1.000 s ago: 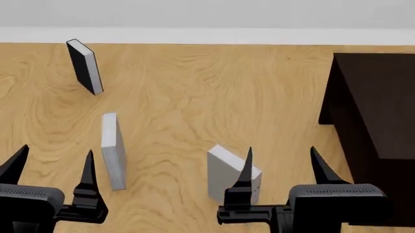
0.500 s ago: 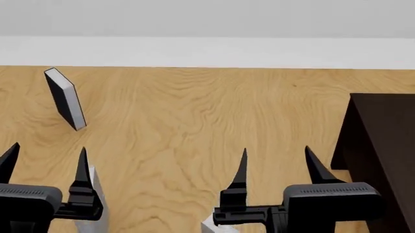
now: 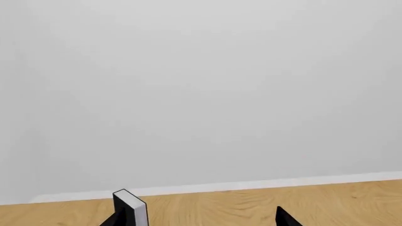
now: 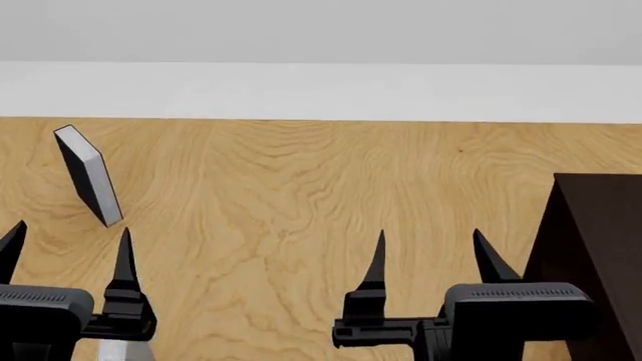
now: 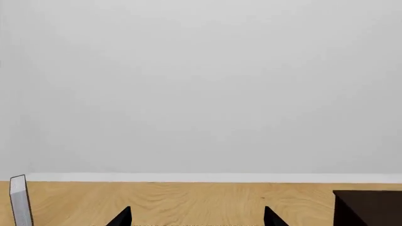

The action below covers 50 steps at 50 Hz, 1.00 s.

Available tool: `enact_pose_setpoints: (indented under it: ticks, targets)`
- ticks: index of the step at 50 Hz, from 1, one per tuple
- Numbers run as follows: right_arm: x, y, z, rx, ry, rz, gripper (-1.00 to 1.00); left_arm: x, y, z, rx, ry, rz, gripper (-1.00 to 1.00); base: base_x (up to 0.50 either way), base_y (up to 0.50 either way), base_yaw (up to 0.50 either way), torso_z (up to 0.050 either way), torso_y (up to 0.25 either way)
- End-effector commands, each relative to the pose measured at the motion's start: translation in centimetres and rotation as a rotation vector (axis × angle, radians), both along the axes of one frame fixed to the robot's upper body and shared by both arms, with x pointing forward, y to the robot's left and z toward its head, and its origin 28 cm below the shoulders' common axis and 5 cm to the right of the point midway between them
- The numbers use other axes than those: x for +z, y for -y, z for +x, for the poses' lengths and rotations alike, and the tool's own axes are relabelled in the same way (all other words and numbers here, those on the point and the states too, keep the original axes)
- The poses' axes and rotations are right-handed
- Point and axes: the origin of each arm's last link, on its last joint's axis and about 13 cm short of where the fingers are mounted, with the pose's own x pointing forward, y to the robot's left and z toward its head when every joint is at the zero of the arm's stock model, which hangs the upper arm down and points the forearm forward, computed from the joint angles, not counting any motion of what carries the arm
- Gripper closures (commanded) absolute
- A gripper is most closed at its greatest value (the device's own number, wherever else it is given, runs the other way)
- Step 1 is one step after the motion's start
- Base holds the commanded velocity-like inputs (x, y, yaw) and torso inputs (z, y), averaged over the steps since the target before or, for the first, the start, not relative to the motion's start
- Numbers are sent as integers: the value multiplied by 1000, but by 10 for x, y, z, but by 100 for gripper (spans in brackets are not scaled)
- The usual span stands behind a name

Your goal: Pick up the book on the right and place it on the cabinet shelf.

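Right gripper (image 4: 426,252) is spread wide and empty, prongs pointing forward over bare tabletop (image 4: 301,188); looks staged for a grasp, not in one. Left gripper (image 4: 68,244) is likewise released, holding nothing, parked low at the left edge, probably just kept out of the way. The target book is not visible in any current view; likely below the head view's lower edge, can't confirm. The black book (image 4: 89,175) stands upright far left, well apart from both arms. Dark cabinet (image 4: 602,241) sits right of the right gripper, near enough for a short transfer once the book is grasped.
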Motion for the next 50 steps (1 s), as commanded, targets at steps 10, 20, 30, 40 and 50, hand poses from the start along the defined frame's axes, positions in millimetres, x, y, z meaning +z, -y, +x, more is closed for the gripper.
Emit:
enact_pose_setpoints:
  ticks: [10,20,30,40,50]
  targets:
    - [37,1,2,53,-86,-35,-100,6,-3,-4,-4,20,-17,-100,0,0,0,0,0]
    - [103,4,5,131,-164,-184,-100,9,-4,-8,-36,34,3,-100,0,0,0,0,0]
    - [134,11,10,295,-353,-230,-100,13,-6,-9,-97,23,-37,-100,0,0,0,0,0]
    - [148,16,11,409,-566,-275,-100,17,-9,-10,-102,22,-66,-100,0,0,0,0,0]
    - [135,15,6,541,-767,-353,-100,17,-10,-10,-105,14,-79,-100,0,0,0,0,0]
